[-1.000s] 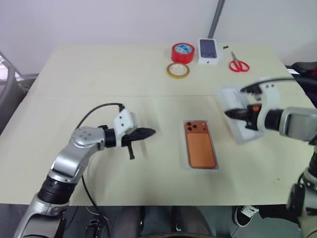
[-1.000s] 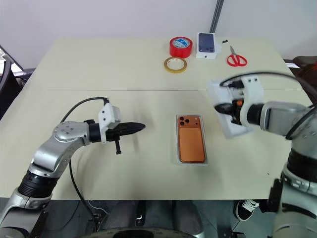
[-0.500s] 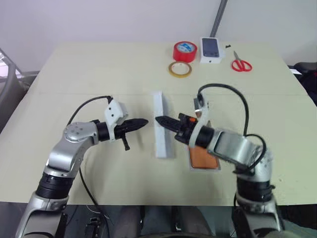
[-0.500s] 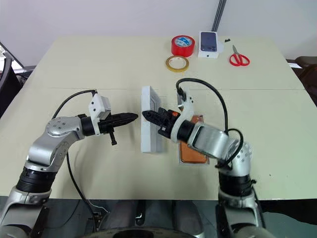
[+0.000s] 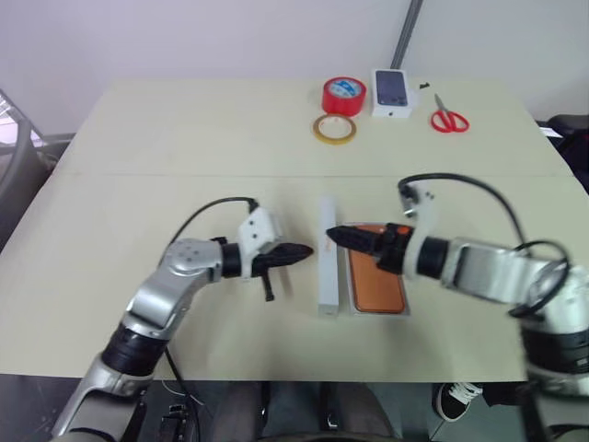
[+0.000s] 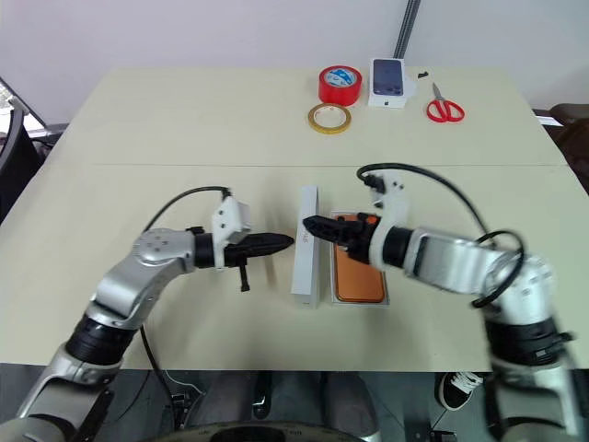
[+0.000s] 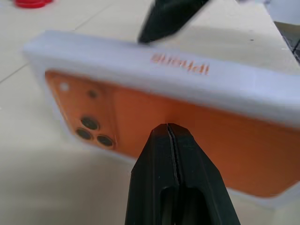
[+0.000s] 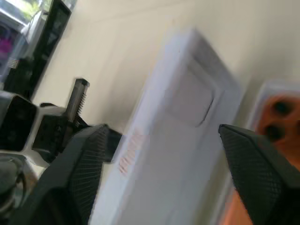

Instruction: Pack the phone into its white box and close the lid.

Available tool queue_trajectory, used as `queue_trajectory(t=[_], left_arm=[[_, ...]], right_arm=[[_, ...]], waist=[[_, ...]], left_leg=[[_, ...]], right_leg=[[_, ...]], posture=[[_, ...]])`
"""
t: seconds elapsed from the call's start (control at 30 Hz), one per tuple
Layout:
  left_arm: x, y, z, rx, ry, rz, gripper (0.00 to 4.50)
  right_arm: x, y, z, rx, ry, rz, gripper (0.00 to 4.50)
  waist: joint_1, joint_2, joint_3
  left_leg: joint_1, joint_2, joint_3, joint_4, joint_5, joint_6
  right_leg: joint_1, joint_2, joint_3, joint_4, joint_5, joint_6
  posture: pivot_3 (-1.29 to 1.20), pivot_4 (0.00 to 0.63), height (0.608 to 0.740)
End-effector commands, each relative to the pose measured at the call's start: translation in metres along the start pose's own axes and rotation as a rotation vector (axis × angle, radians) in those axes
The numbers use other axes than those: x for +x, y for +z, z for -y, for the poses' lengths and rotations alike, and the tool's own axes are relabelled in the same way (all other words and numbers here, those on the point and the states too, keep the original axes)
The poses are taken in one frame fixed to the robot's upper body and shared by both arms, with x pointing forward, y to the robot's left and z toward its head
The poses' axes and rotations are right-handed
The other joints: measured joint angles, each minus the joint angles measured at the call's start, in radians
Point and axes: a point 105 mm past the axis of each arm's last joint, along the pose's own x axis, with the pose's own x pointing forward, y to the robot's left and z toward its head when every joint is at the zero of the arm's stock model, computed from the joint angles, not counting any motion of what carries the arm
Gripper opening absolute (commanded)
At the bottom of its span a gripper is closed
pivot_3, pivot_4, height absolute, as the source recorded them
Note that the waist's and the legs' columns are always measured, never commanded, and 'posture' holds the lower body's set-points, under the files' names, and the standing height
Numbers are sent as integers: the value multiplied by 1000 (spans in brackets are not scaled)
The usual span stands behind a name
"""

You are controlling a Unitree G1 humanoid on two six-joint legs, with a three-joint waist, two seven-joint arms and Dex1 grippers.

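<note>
The orange phone (image 5: 375, 282) lies camera end away from me in the white box (image 5: 353, 314) at the table's middle. The lid (image 5: 326, 262) stands on its long edge against the box's left side. In the left wrist view its outer face (image 7: 187, 126) shows the printed orange phone. My left gripper (image 5: 301, 250) is shut and points right, its tip just short of that face. My right gripper (image 5: 333, 234) reaches over the box from the right. In the right wrist view its fingers (image 8: 82, 168) are spread wide, open, with the lid (image 8: 178, 140) between them.
Along the far edge sit a red tape roll (image 5: 341, 95), a yellow tape ring (image 5: 331, 129), a small white box picturing a dark phone (image 5: 391, 92) and red scissors (image 5: 449, 120). A black cable (image 5: 212, 210) loops over my left wrist.
The right gripper carried the lid from the right of the box over to its left side, stood it on edge and opened. The left gripper moved right, up to the lid.
</note>
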Motion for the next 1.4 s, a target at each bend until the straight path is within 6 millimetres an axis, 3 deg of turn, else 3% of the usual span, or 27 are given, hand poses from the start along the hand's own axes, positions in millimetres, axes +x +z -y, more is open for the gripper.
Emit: queue_trajectory(t=[0.03,0.07,0.13,0.23,0.33,0.57,0.77,1.1,1.4], left_arm=[[22,4,6,33,-45,-4,0],[28,6,7,39,-54,2,0],[36,9,9,42,-59,15,0],[44,16,8,22,-53,49,0],[38,21,3,1,-26,70,0],[-3,10,-20,-41,81,-17,0],[-25,-9,-2,-30,-29,-156,0],[17,-18,16,-5,-110,-166,0],[40,6,15,-72,-76,-16,0]], right_arm=[[-17,15,19,-51,-102,4,3808],[-20,18,25,-79,-138,5,3808],[-26,21,34,-142,-197,-1,2979],[-32,17,46,-248,-279,-37,1409],[-36,11,54,-397,-352,-92,66],[-36,-10,62,-689,-384,-218,66],[-31,-19,59,-744,-312,-241,66],[-27,-27,58,-782,-262,-278,66],[-31,-27,60,-776,-281,-277,66]], waist=[[0,0,0],[-2,0,0],[-5,0,0],[-5,0,0],[-2,1,0],[-4,1,0],[0,1,0],[18,1,0],[20,1,0]], left_leg=[[0,0,0,0,0,0],[-1,0,1,0,0,0],[-1,0,1,0,0,0],[-1,1,1,0,0,0],[-1,1,0,0,0,0],[-1,1,0,0,0,0],[-1,0,0,0,0,0],[0,0,0,1,0,0],[0,-1,0,2,0,0]], right_leg=[[0,0,0,0,0,0],[0,0,0,0,0,0],[0,0,0,-1,0,0],[-1,1,1,0,0,0],[-1,1,1,0,0,0],[-1,1,1,0,0,0],[-1,0,1,0,0,0],[0,0,0,1,0,0],[0,0,0,1,0,0]], posture=[[0,150,740],[0,150,740],[0,150,740],[0,150,740],[0,150,740],[0,150,740],[0,150,740],[0,150,740],[0,150,740]])
